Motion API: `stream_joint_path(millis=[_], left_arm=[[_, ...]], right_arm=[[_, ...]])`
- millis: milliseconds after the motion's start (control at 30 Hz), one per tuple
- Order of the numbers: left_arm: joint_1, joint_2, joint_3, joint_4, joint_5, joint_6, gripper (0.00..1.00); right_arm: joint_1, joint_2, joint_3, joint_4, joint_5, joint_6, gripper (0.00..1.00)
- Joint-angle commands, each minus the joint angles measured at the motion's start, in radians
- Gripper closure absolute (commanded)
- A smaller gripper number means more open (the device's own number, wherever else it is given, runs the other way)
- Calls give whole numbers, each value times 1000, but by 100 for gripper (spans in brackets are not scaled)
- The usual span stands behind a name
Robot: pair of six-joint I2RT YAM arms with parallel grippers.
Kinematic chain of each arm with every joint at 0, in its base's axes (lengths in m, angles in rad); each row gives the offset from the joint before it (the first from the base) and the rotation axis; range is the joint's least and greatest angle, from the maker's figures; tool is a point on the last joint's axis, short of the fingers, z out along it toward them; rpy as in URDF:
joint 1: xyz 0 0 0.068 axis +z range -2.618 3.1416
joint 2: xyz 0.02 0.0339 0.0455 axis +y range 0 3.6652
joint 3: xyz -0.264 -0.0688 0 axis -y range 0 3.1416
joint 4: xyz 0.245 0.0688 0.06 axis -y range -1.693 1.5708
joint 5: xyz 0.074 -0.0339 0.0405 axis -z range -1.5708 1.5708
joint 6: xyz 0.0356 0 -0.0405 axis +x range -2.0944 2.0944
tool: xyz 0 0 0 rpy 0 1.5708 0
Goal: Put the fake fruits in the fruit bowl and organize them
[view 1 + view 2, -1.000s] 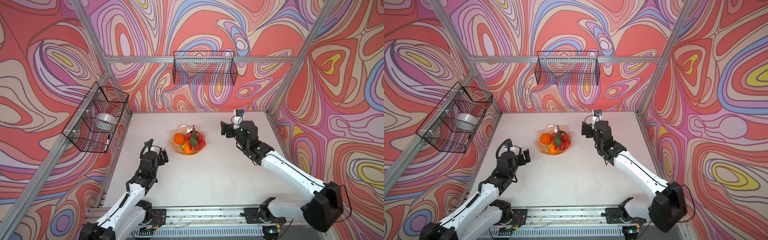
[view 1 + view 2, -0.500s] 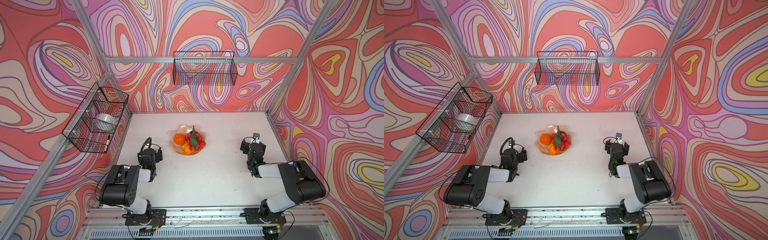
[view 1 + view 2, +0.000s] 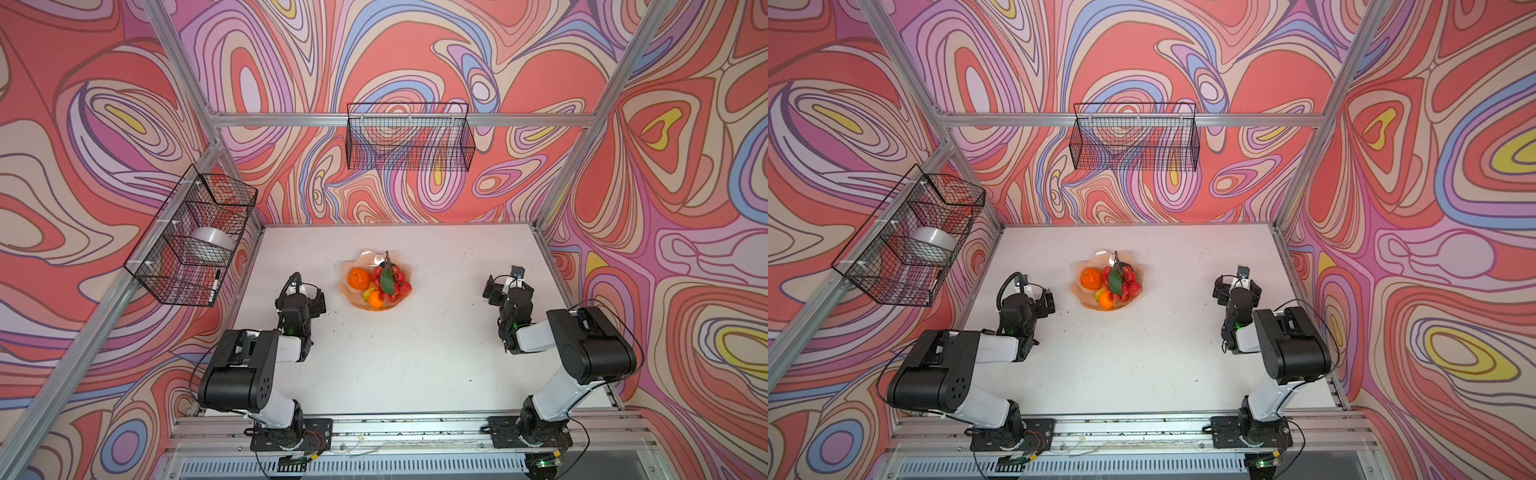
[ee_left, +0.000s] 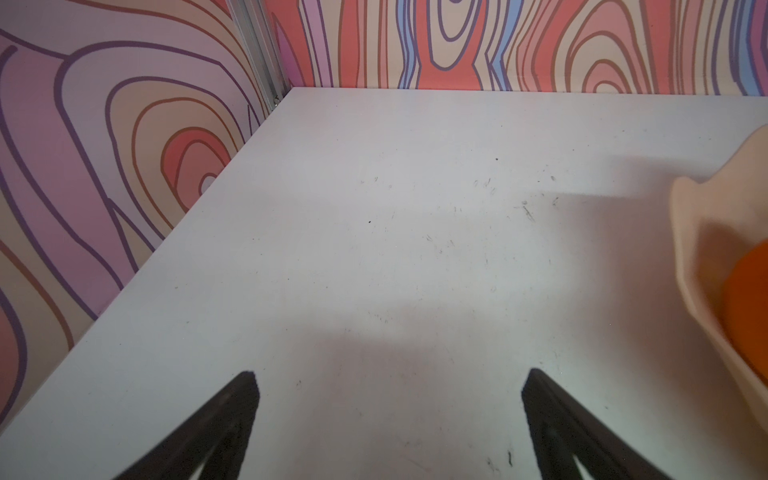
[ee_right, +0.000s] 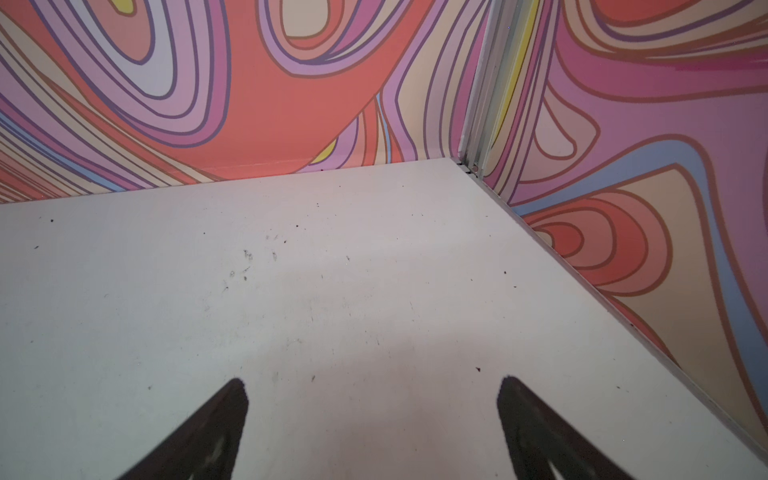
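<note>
Fruit bowl: the fruit bowl [image 3: 362, 260] sits on the white table [image 3: 415, 357], and every place below is given from it
Big orange: the big orange [image 3: 359, 279] lies inside, on the side toward the left arm, resting against the sloped wall, which likely stops it rolling
Small tangerine: the small tangerine [image 3: 375, 299] lies inside, at the edge nearest the arm bases
Berries: the bunch of red berries [image 3: 400, 286] fills the side toward the right arm, with its green leaf [image 3: 386, 281] on top
Gourd: the yellow gourd [image 3: 366, 294] shows only as a sliver wedged between orange and tangerine
Peach, avocado: cannot tell, possibly buried under the berries
Left gripper: the left gripper [image 4: 388, 376] hangs near the bowl's left side, apart from it, jaws released and empty
Right gripper: the right gripper [image 5: 374, 380] is well apart to the bowl's right, jaws spread, grasping nothing
Progress: no fruit lies outside the bowl, so the task looks finished, with both arms folded clear of the pile
</note>
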Motion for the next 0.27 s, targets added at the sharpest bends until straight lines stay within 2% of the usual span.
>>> stream_joint_path(millis=[0, 67, 133, 233], left_arm=[[5, -3, 12, 20, 14, 5, 0], [5, 3, 7, 38, 13, 9, 0], [4, 0, 11, 27, 14, 7, 0], [5, -1, 10, 28, 15, 7, 0]], right_arm=[[-4, 13, 3, 9, -3, -2, 2], [-4, 7, -9, 15, -6, 6, 2], [-7, 12, 36, -74, -30, 10, 2], [-19, 11, 19, -35, -48, 6, 2]])
